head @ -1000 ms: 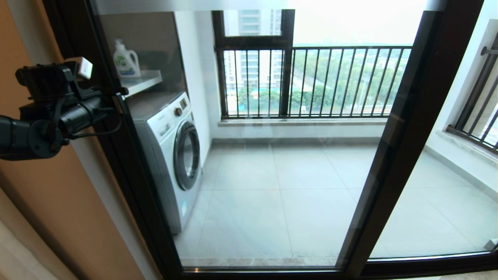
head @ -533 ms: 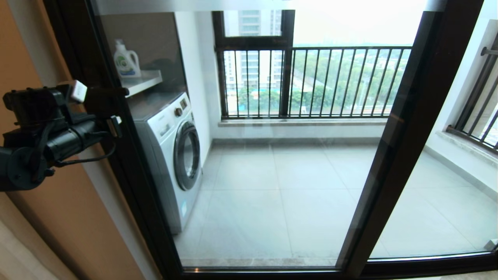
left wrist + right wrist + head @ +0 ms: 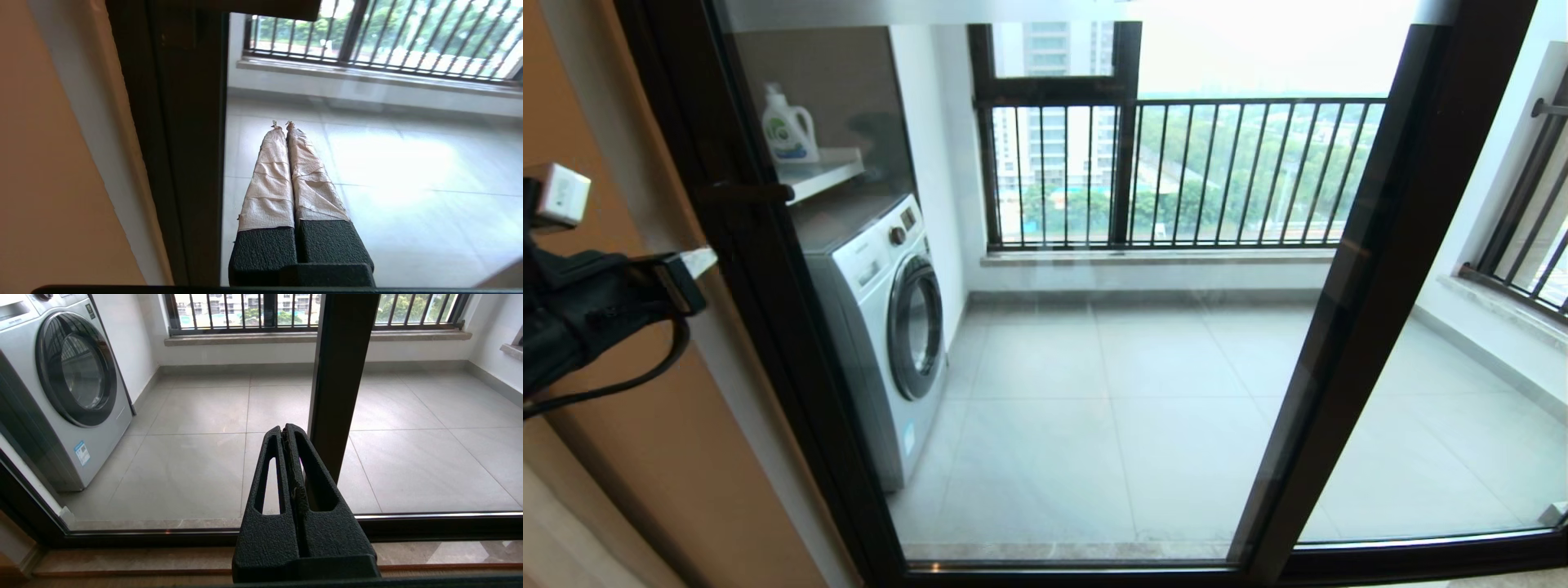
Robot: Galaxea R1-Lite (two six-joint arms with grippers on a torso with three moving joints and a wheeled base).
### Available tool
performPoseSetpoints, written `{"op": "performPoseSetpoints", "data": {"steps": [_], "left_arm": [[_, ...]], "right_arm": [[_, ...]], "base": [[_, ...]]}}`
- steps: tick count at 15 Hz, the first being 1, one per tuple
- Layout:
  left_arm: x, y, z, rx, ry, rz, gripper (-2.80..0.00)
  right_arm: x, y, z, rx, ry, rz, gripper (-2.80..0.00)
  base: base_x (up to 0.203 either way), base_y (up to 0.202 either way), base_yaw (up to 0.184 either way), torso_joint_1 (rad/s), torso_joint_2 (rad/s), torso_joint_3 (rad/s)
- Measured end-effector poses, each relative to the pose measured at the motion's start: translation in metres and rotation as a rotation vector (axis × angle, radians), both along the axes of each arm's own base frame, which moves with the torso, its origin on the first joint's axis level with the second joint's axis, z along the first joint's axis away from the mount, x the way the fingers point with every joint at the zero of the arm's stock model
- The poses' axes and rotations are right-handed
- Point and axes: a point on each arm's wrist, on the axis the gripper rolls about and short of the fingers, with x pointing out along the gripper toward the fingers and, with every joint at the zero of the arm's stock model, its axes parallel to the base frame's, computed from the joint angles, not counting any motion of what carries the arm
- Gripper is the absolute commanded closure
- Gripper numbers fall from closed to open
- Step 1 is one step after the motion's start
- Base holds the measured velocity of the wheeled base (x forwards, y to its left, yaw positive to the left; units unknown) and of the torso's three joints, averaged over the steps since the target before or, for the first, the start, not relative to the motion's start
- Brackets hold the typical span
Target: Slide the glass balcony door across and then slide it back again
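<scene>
The glass balcony door [image 3: 792, 384] stands with its dark handle-side upright against the wall at the left. Its small lever handle [image 3: 745, 193] has nothing on it. My left gripper [image 3: 698, 261] hangs at the far left, apart from the handle and lower than it. In the left wrist view its taped fingers [image 3: 265, 175] are pressed together, shut on nothing, beside the door's upright [image 3: 184, 122]. My right gripper [image 3: 286, 428] is out of the head view. It is shut and empty, low in front of the middle upright [image 3: 343, 367].
Behind the glass stand a washing machine [image 3: 890, 318], a detergent bottle [image 3: 788, 126] on a shelf [image 3: 821, 171], and a barred window [image 3: 1176, 171]. An orange-brown wall [image 3: 629, 449] lies left of the door. The floor track [image 3: 163, 539] runs below the right gripper.
My left arm has drawn back from the door handle, moving left and down toward the edge of the head view. The door itself has not shifted.
</scene>
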Motion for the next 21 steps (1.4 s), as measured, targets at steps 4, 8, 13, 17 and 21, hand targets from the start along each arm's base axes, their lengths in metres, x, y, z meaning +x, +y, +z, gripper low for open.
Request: {"op": "performPoseSetpoints", "data": {"steps": [4, 8, 13, 17, 21], "left_arm": [[-0.091, -0.002, 0.025, -0.089, -0.046, -0.136, 0.0], [-0.171, -0.025, 0.05, -0.169, 0.001, -0.348, 0.0], [-0.236, -0.051, 0.109, -0.378, 0.0, -0.543, 0.0], [-0.28, -0.066, 0.138, -0.419, 0.002, -0.756, 0.0], [-0.332, -0.056, 0.151, -0.51, 0.066, -1.101, 0.0]], "right_arm": [[0.0, 0.0, 0.0, 0.0, 0.0, 0.0, 0.0], [0.0, 0.0, 0.0, 0.0, 0.0, 0.0, 0.0], [0.0, 0.0, 0.0, 0.0, 0.0, 0.0, 0.0], [0.0, 0.0, 0.0, 0.0, 0.0, 0.001, 0.0], [0.0, 0.0, 0.0, 0.0, 0.0, 0.0, 0.0]], "base": [[0.0, 0.0, 0.0, 0.0, 0.0, 0.0], [0.0, 0.0, 0.0, 0.0, 0.0, 0.0], [0.0, 0.0, 0.0, 0.0, 0.0, 0.0], [0.0, 0.0, 0.0, 0.0, 0.0, 0.0], [0.0, 0.0, 0.0, 0.0, 0.0, 0.0]]}}
